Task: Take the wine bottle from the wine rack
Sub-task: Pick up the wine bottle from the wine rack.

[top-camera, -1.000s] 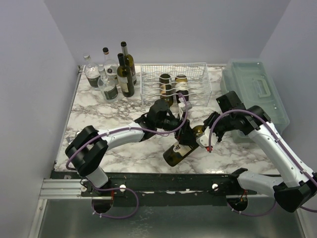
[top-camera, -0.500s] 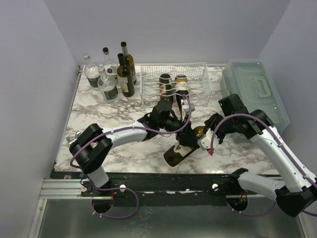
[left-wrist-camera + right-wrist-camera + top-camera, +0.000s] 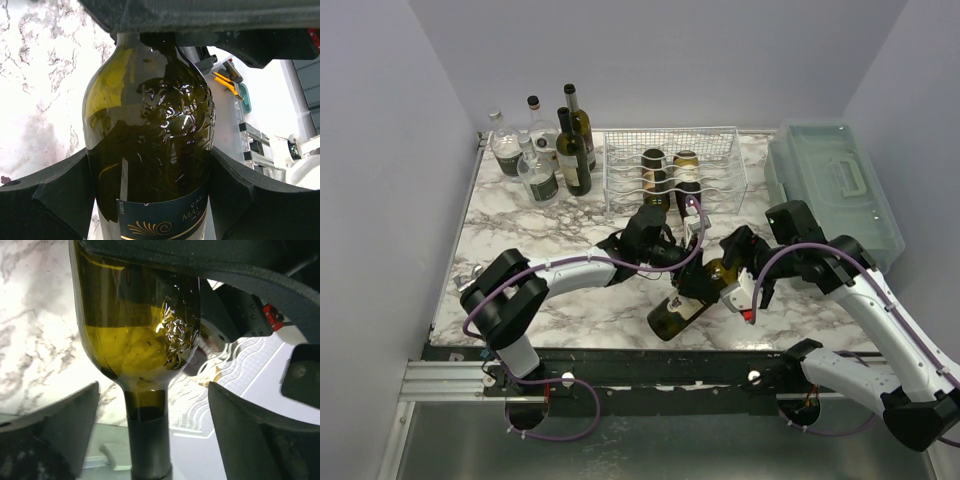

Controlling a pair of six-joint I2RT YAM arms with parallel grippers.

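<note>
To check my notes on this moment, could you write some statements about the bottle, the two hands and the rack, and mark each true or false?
1. The left hand grips the wine bottle by its body. True.
2. The right hand is clamped on the bottle's neck. False: its fingers stand clear of the neck on both sides.
3. The wine rack is empty. False: two bottles lie in it.
4. A plastic box stands right of the rack. True.

The wine bottle [image 3: 150, 135] is glossy dark-green glass, shoulder embossed — label [image 3: 165, 220] smooth paper. Fingers [image 3: 45, 200] are matt black plastic; the table [image 3: 515, 225] looks polished marble — the wine rack [image 3: 720, 165], white-coated wire.
</note>
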